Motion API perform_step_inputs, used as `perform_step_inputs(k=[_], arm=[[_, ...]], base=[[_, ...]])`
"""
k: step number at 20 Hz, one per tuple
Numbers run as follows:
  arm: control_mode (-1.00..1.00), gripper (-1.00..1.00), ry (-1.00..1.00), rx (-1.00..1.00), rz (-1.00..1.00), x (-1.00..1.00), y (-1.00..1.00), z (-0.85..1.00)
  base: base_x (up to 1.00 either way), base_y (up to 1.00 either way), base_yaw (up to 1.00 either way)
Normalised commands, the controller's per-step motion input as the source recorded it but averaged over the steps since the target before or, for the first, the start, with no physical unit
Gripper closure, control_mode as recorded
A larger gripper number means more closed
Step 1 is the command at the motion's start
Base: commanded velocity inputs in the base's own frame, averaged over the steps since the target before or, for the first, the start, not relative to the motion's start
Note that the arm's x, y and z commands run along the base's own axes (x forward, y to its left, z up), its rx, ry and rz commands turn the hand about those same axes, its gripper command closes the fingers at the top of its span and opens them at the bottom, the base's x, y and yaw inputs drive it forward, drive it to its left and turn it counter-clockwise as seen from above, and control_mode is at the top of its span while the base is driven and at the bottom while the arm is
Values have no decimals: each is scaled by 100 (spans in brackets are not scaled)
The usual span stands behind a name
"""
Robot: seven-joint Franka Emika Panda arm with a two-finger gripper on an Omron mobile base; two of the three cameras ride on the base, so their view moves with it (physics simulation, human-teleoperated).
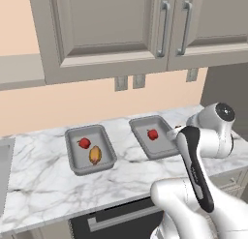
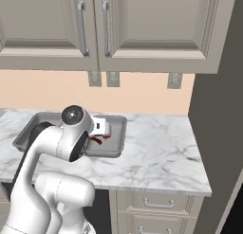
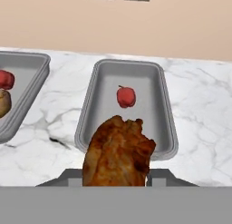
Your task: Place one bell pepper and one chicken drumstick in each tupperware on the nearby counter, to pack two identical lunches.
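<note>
Counted: two tupperware trays [image 1: 90, 149] [image 1: 154, 136] on the table [image 1: 43, 180]. Two red bell peppers [image 1: 84, 143] [image 1: 152, 134], one per tray. Two chicken drumsticks: golden one [image 1: 95, 155] in farther tray, dark brown one [image 3: 118, 155] at the end effector [image 3: 115, 175].

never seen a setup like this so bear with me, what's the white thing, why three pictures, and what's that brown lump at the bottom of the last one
The white thing is a robot arm in a simulated kitchen. Two pictures come from cameras on its base, behind it to the left and right. The third comes from a camera on its hand, looking along the gripper.

On the marble counter sit two grey trays. The left tray holds a red pepper and a golden drumstick. The right tray holds only a red pepper.

The brown lump is a second chicken drumstick, gripped in the shut gripper in front of the right tray.
</note>
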Motion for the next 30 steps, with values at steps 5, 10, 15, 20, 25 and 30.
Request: perform_step_inputs(k=[5,10,15,20,25,30], arm=[[-100,100,0,0,3,42,16,-50],[-100,100,0,0,7,39,9,-31],[-100,100,10,0,5,32,0,-14],[-100,100,7,0,5,27,0,-30],[-100,100,-1,0,1,20,0,-44],[-100,100,0,0,0,32,0,-40]], base=[[0,0,0],[0,0,0],[0,0,0],[0,0,0],[0,0,0],[0,0,0]])
